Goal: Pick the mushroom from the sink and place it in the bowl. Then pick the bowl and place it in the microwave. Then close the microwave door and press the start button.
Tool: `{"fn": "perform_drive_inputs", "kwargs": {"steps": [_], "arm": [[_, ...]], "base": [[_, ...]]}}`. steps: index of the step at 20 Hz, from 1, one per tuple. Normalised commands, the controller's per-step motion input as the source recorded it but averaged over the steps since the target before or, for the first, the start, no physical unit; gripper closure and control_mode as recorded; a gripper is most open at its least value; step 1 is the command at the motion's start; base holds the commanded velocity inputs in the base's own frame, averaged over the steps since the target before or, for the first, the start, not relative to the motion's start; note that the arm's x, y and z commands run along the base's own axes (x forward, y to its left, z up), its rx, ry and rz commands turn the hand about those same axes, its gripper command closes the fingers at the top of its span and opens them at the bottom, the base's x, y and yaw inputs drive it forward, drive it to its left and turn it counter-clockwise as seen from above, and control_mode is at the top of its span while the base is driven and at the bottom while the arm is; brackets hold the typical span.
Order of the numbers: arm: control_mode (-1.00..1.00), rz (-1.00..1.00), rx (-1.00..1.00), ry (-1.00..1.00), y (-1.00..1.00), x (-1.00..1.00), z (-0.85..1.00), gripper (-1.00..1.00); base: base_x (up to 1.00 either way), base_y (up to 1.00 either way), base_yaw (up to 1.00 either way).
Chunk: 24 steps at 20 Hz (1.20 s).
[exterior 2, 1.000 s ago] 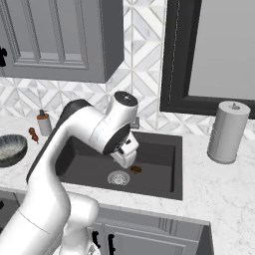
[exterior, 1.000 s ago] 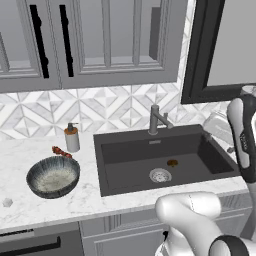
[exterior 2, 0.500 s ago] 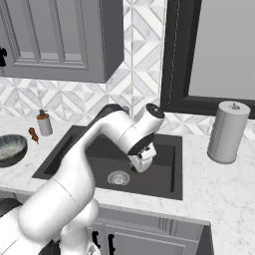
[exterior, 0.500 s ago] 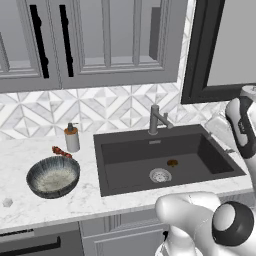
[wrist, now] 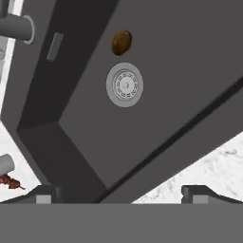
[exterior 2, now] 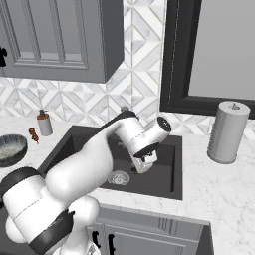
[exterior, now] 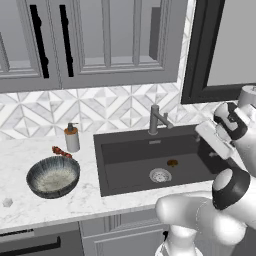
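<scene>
The mushroom [wrist: 122, 42], a small brown lump, lies on the floor of the dark sink [wrist: 190, 57] just beyond the round silver drain [wrist: 125, 85]. It also shows in the left base view, mushroom [exterior: 172, 163], next to the drain. My gripper [wrist: 121, 194] hangs over the sink, open, with nothing between its fingertips [wrist: 45, 193]. From the right base view the gripper [exterior 2: 143, 167] is above the basin's middle, near the drain. The bowl [exterior: 52, 176] stands on the counter left of the sink, bowl [exterior 2: 10, 148]. The microwave and its door are out of view.
A grey faucet [exterior: 156, 119] rises behind the sink. A soap dispenser [exterior: 72, 138] and a reddish-brown lumpy item [exterior: 61, 150] sit behind the bowl. A paper towel roll [exterior 2: 227, 132] stands on the right counter under a dark-framed panel [exterior 2: 214, 55].
The arm has swung to the right across the sink and the hand has come a little lower over the basin. The gripper stays open.
</scene>
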Motion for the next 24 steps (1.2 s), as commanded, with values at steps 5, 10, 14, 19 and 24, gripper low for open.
{"fn": "perform_drive_inputs", "kwargs": {"steps": [5,10,14,19,24], "arm": [[-1.0,0.0,0.14,0.16,-0.19,0.53,-0.44,-1.0],[-1.0,-0.02,0.05,0.06,-0.28,0.37,-0.41,-1.0],[-1.0,-0.11,0.0,0.0,-0.02,0.37,-0.44,-1.0],[-1.0,-0.05,0.0,0.03,0.0,0.39,-0.38,-1.0],[-1.0,0.0,0.0,0.01,0.0,0.35,-0.38,-1.0]], "base": [[0.0,0.0,0.0],[0.0,0.0,0.0],[0.0,0.0,0.0],[0.0,0.0,0.0],[0.0,0.0,0.0]]}}
